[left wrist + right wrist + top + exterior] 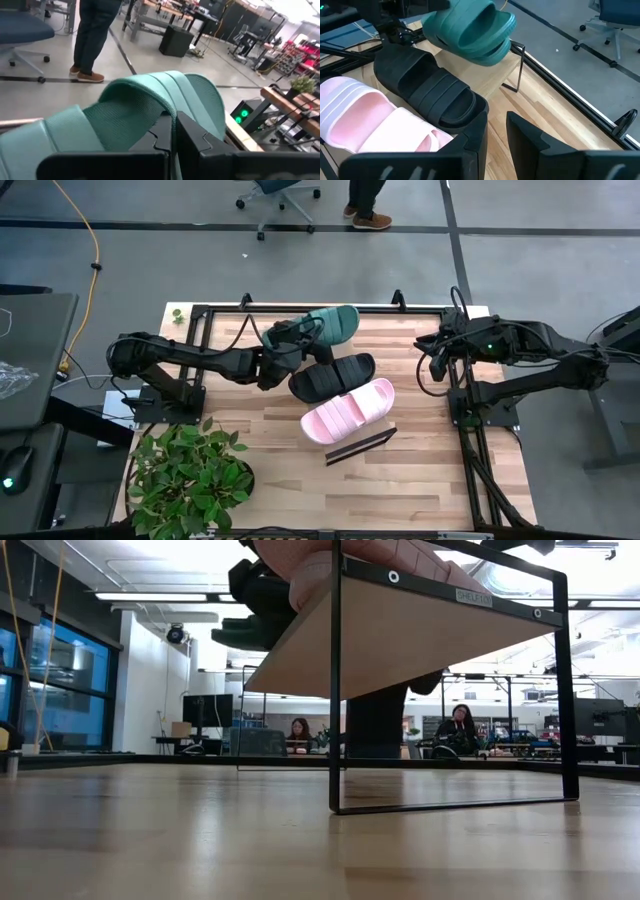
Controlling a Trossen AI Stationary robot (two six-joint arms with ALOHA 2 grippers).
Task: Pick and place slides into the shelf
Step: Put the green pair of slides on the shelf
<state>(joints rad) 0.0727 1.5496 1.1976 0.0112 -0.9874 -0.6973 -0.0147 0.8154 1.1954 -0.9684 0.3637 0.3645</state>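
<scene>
The dark green slide (325,325) hangs over the far end of the shelf (492,75), clear of it, with my left gripper (300,340) shut on it. On the shelf lie the black slide (335,377) and, nearer, the pale pink slide (350,410), both resting on their soles. The shelf's near end rail (360,445) stands on the table. In the low view the shelf board (400,640) shows from below. My right gripper (434,360) waits open, high at the table's right side, with nothing between its fingers. My left gripper pinches the green slide's ribbed strap (167,112) between its two fingers (200,142), at the strap's edge on the heel side. The fingers come nearly level from the table's left, along the slide. The slide is lifted clear, its toe end toward the right.
A potted plant (185,480) fills the near left corner. A black frame (300,308) runs round the table's far and side edges. A person (365,205) stands on the floor beyond the far edge, beside an office chair (280,195). Bare wood (420,480) lies at the near right.
</scene>
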